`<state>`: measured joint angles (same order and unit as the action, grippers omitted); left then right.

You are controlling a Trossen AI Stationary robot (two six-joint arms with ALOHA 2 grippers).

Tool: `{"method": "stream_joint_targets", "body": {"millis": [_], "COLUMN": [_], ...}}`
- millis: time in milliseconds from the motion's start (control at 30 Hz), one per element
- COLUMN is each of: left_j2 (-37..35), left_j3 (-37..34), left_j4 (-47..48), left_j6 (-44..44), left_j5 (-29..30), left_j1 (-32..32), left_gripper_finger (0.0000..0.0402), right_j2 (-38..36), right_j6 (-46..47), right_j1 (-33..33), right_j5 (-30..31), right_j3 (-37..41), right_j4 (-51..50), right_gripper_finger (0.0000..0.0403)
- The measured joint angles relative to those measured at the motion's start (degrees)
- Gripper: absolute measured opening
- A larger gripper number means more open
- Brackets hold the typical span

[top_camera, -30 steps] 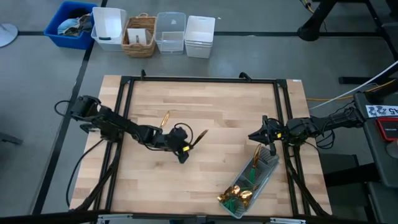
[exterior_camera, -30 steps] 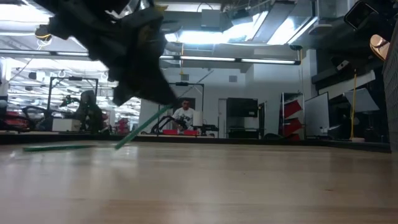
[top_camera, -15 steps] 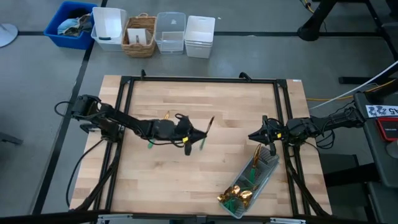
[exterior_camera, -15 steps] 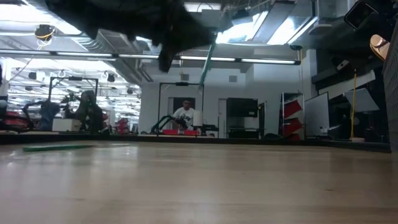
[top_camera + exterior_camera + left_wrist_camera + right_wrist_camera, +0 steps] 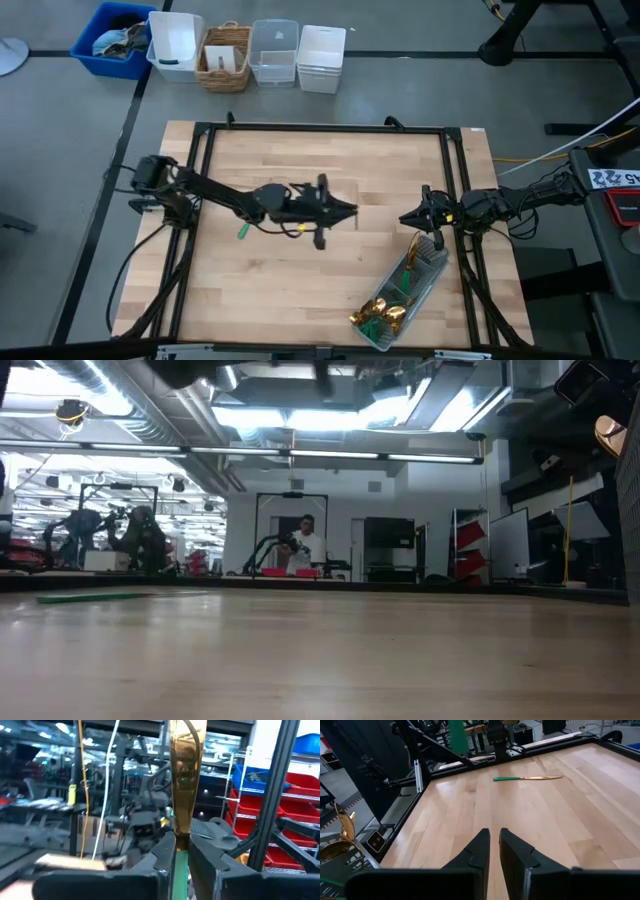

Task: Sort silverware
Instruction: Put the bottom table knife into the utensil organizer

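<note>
The right gripper (image 5: 404, 217) waits at the table's right edge, just above the clear tray (image 5: 432, 262), its fingers (image 5: 479, 851) nearly together with only a thin gap and nothing between them. The tray already holds a heap of gold-headed pieces (image 5: 382, 315) at its near end.

Further in, over the middle of the table (image 5: 350, 270), the left gripper (image 5: 347, 211) is lifted well clear of the wood and clamped on a knife (image 5: 184, 780): its fingers pinch the green handle while the gold blade stands out beyond them.

Beyond that, one more knife (image 5: 527, 778) lies flat on the boards near the left arm, its green handle end (image 5: 241, 232) showing from above past the arm.

The hold looks like the weak point. The handle is slim and smooth, pinched near one end with the heavier blade hanging free, so a quick swing toward the tray could make it pivot or slip out. If it turns in the grip, the blade may catch the tray's wall or land across the heap instead of among its own kind. The two arms would also come near each other at the tray.
</note>
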<state>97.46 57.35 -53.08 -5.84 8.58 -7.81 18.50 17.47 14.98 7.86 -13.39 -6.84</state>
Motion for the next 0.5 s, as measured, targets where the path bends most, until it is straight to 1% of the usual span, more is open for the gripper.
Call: {"method": "stream_joint_targets", "body": {"millis": [133,267,500], "left_j2": [7.0,14.6,27.0], "left_j3": [8.5,16.6,29.5], "left_j4": [0.1,0.2,0.2], "left_j6": [1.8,1.8,-3.4], "left_j5": [-1.3,-4.4,-9.6], "left_j1": [0.1,0.1,0.0], "left_gripper_finger": [0.0037,0.0037,0.0038], "right_j2": [0.0,0.0,0.0], "right_j6": [0.0,0.0,0.0], "right_j1": [0.0,0.0,0.0], "right_j5": [0.0,0.0,0.0], "right_j3": [0.0,0.0,0.0], "right_j4": [0.2,0.5,0.8], "right_gripper_finger": [0.0044,0.0044,0.0044]}}
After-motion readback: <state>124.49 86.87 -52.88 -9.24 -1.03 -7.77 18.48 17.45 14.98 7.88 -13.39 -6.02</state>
